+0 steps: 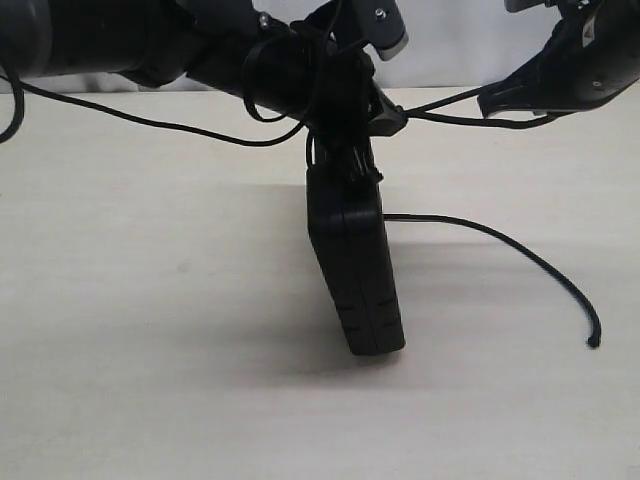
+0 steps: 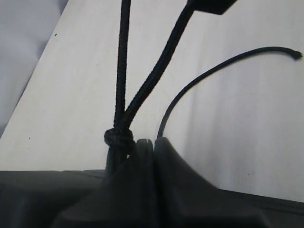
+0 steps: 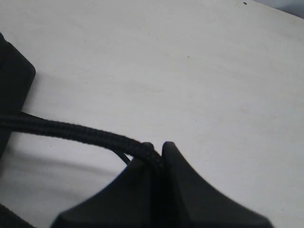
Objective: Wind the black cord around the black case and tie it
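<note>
Over the pale, matte tabletop, at the left of the exterior view, the robot arm's own black cable is coming in as one thin line. It is sagging in a shallow curve as it rises toward the middle. There the left gripper is hanging just over the top of the black case. Its wedge-shaped, smooth dark fingers are pressing tip to tip with no gap showing. A small tight knot in the cord is sitting just beside the outer face of one finger, and two woven strands are fanning upward from it. Whether any strand is being pinched between these fingers I cannot tell. The case, a flat matte black rectangle with rounded corners, is hanging upright off the table and turning its thin seamed side to the exterior camera. Short grooves are showing near its lower end. In that view its long axis is running from under the left gripper downward, the lower end drifting a little to the right. To the right of the case, another length of cord is trailing off its side and arcing across the tabletop to a loose end lying well apart from the case. At the upper right, the right gripper is holding its fingers clamped on the thick braided cord, which is stretching taut back toward the middle.
</note>
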